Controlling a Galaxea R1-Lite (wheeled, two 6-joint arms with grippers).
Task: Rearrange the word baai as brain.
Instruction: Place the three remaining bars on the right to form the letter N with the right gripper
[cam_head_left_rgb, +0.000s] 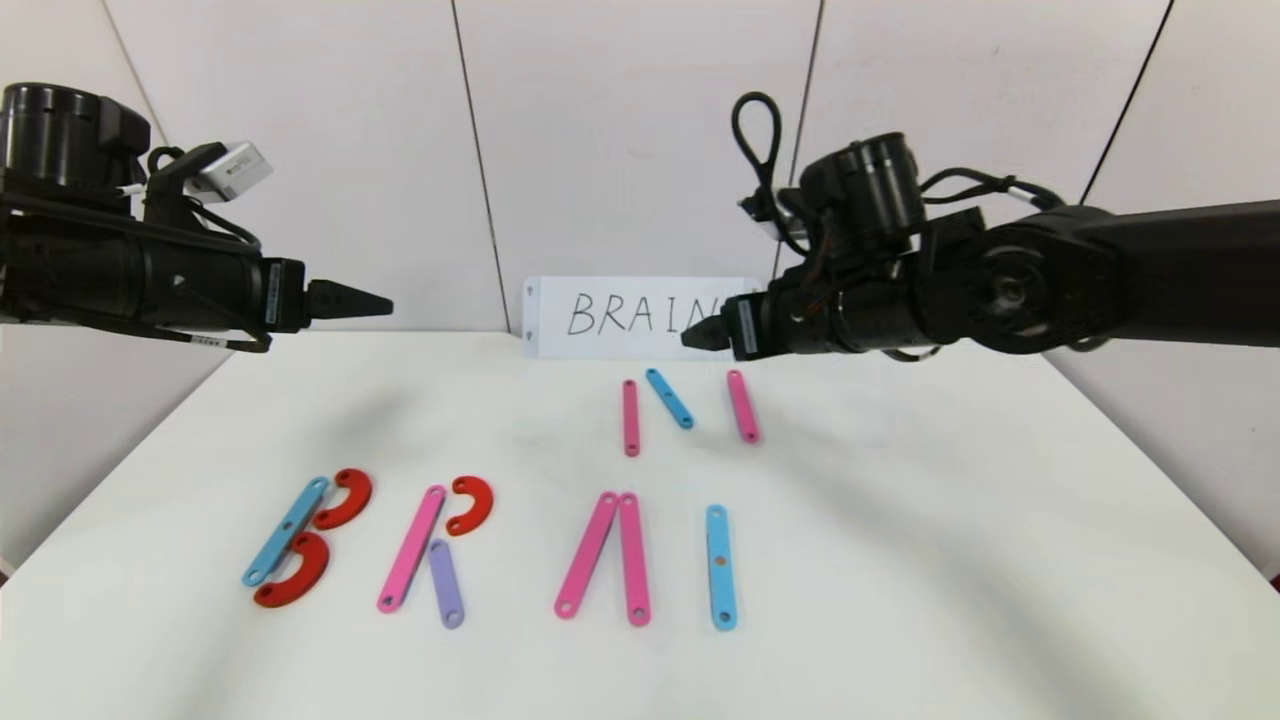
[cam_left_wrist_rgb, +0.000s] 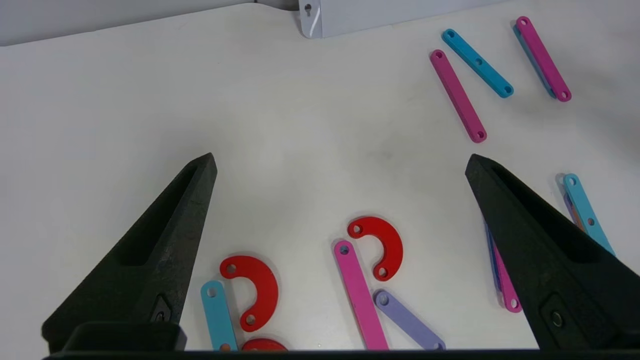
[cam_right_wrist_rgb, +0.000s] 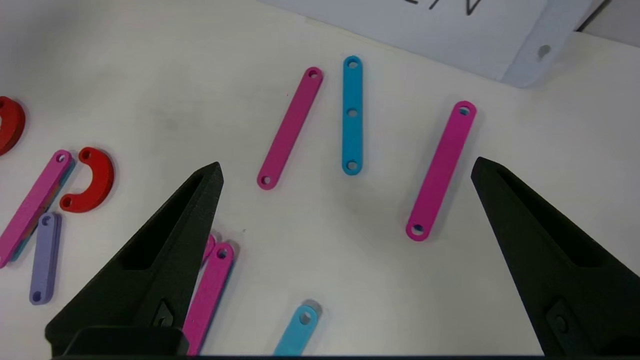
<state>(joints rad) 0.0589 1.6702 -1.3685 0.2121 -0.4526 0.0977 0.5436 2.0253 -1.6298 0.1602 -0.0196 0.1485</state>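
Nearest the robot, a row of flat holed pieces lies on the white bench (cam_head_left_rgb: 900, 560). From its left: a B made of a blue strip (cam_head_left_rgb: 285, 531) with two red curves (cam_head_left_rgb: 345, 499) against it, an R made of a pink strip (cam_head_left_rgb: 411, 549), a red curve (cam_head_left_rgb: 470, 504) and a purple strip (cam_head_left_rgb: 445, 583), an A made of two pink strips (cam_head_left_rgb: 602, 555) touching at the top (no crossbar shows), and a lone blue strip (cam_head_left_rgb: 721, 567) as the I.

Farther back and apart from that row sit three more strips forming an N: a pink strip (cam_head_left_rgb: 630, 417), a slanted blue strip (cam_head_left_rgb: 669, 398) and another pink strip (cam_head_left_rgb: 743, 405). Its pieces lie close but not touching.

Above the bench the left pincer (cam_head_left_rgb: 385, 303) hangs over the robot's left edge, jaws wide and empty. The right pincer (cam_head_left_rgb: 688, 338) hovers above the N, also wide and empty. Behind them the white card (cam_head_left_rgb: 600, 315) reading BRAIN stands against the wall.

The word appears nearly spelled, with the N probably still to be brought into line beside the I. The risk lies there: the strips are thin and flat, so a descending fingertip could skid one sideways, or a dragged strip could knock the I or the A's legs askew.
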